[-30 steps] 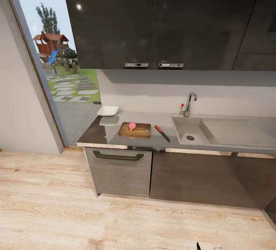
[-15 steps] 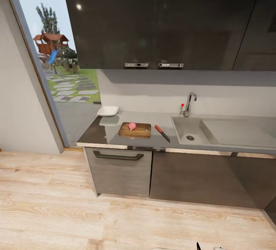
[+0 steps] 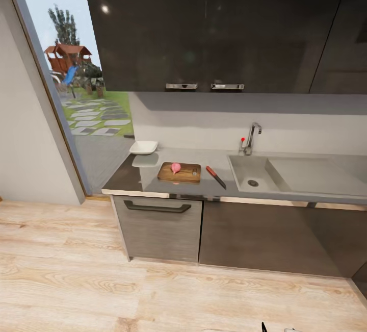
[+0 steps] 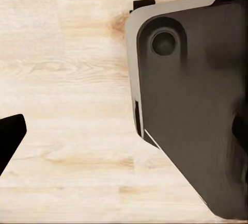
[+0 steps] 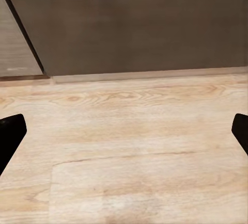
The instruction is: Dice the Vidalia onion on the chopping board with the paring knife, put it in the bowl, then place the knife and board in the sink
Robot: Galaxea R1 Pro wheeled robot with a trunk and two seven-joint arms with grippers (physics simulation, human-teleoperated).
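The pinkish Vidalia onion rests whole on the brown chopping board, which lies on the grey countertop. Just right of the board lies the red-handled paring knife, blade toward the front edge. The white bowl stands behind the board at the counter's left end. The sink with its chrome tap is right of the knife. My right gripper hangs open over the wood floor in front of the cabinets. My left gripper is open too, low over the floor beside my dark base.
Dark wall cabinets hang above the counter, and dark base cabinets with a handle sit below it. A tall window and a wall stand to the left. Wood floor lies between me and the counter.
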